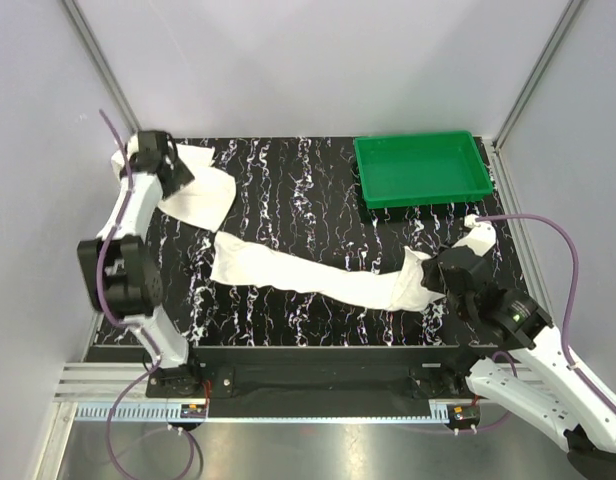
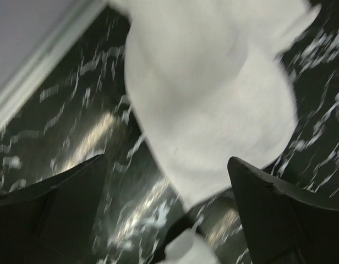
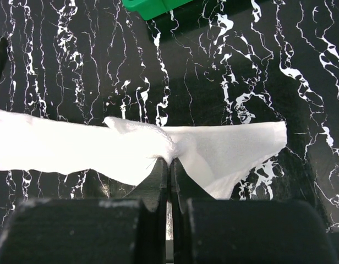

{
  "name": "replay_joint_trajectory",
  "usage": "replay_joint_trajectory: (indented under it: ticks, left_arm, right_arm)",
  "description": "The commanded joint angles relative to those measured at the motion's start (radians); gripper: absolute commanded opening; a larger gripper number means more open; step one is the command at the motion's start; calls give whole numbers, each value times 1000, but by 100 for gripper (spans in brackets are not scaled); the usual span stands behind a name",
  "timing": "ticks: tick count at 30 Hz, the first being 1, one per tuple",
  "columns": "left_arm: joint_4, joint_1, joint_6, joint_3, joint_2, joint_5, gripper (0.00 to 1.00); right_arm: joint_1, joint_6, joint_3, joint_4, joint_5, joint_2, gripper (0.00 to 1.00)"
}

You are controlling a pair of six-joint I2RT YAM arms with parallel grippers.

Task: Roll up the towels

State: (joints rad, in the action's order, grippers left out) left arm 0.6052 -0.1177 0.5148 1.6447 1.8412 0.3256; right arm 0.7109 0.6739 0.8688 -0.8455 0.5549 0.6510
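The long white towel (image 1: 318,272) lies stretched across the middle of the black marbled table, from centre left to the right. My right gripper (image 1: 438,275) is shut on its right end; in the right wrist view the towel (image 3: 76,148) is pinched and bunched between the closed fingertips (image 3: 170,163). The smaller white towel (image 1: 200,190) lies crumpled at the far left. My left gripper (image 1: 170,165) hovers over it, open and empty; in the blurred left wrist view the towel (image 2: 213,104) lies ahead of the spread fingers (image 2: 257,209).
A green plastic tray (image 1: 422,168) stands at the back right of the table. Grey walls and metal frame posts close in the left, back and right sides. Purple cables run along both arms.
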Motion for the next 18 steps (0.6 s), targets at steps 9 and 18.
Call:
replay_joint_trajectory:
  ticks: [9,18]
  left_arm:
    - [-205,21,186,-926,-812,-290,92]
    - [-275,21,252,-1164,-882,-439,89]
  right_arm:
    - [4,56,-27,77,-113,3,0]
    - [2,82,-82,100,-145,-40,0]
